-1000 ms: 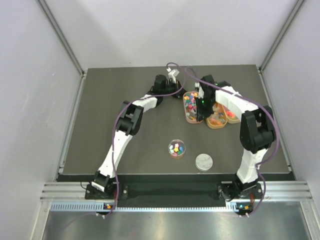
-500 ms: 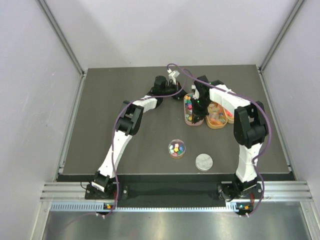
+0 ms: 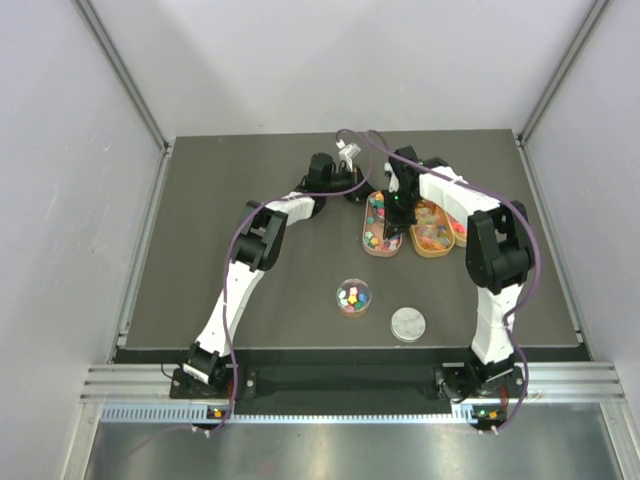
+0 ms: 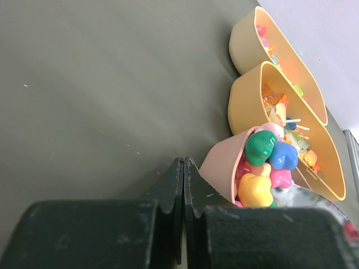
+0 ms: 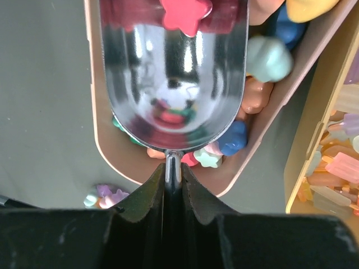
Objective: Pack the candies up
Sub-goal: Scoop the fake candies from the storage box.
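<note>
Mixed coloured candies (image 3: 379, 222) fill a pinkish oval tray (image 3: 366, 243); in the right wrist view the candies (image 5: 234, 136) lie along the tray's rim (image 5: 110, 159). My right gripper (image 3: 396, 213) (image 5: 173, 170) is shut on the thin handle of a shiny metal scoop (image 5: 174, 73). The scoop's bowl is down in this tray, with a red star candy (image 5: 186, 11) at its far end. My left gripper (image 3: 356, 186) (image 4: 183, 163) is shut and empty, right beside the tray's end (image 4: 223, 162), where candies (image 4: 263, 162) are heaped.
Two orange trays (image 3: 433, 245) (image 3: 462, 240) of pale and red-orange candies lie right of the pinkish one (image 4: 245, 102) (image 4: 241, 42). A round clear jar (image 3: 353, 297) with candies stands nearer the bases, its silver lid (image 3: 407, 322) beside it. Pastel candies (image 5: 104, 196) show past the tray.
My right gripper with the scoop has moved left and down into the mixed tray. That tray has shifted slightly left and nearer. The left arm has barely moved.
</note>
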Available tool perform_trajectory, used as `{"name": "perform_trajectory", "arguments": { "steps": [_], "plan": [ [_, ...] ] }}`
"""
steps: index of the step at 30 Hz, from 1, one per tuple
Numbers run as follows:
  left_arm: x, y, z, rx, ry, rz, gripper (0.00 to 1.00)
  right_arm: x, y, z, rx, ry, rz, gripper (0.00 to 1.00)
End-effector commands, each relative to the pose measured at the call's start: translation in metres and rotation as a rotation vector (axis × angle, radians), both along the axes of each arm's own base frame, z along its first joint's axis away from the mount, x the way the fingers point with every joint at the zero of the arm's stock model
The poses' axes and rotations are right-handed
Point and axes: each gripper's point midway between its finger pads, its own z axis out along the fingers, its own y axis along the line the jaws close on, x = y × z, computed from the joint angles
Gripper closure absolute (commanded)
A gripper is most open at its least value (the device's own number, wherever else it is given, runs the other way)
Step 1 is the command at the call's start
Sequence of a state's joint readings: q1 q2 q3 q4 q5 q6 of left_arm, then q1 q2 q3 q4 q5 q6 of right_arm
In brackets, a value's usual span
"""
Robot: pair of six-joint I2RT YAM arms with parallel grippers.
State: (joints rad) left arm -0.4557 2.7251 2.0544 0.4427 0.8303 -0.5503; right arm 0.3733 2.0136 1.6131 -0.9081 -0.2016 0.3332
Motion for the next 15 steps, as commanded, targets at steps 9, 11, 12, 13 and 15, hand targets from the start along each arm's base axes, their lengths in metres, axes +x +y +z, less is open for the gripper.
{"name": "perform_trajectory", "arguments": {
  "steps": [9,11,12,13,15],
  "plan": [
    [-0.022,-0.013,0.032,-0.035,-0.019,-0.085,1.00,0.017,0.013,-0.028,0.056,-0.056,0.052,1.00],
    [-0.018,-0.010,0.035,-0.038,-0.022,-0.076,1.00,0.024,0.012,-0.026,0.050,-0.075,0.055,1.00],
    [-0.018,-0.009,0.035,-0.037,-0.020,-0.073,1.00,0.030,0.011,-0.024,0.053,-0.084,0.050,1.00],
    [-0.015,-0.007,0.038,-0.040,-0.024,-0.065,1.00,0.031,0.011,-0.024,0.054,-0.086,0.050,1.00],
    [-0.013,-0.005,0.039,-0.041,-0.027,-0.059,1.00,0.031,0.010,-0.024,0.054,-0.085,0.058,1.00]
  ]
}}
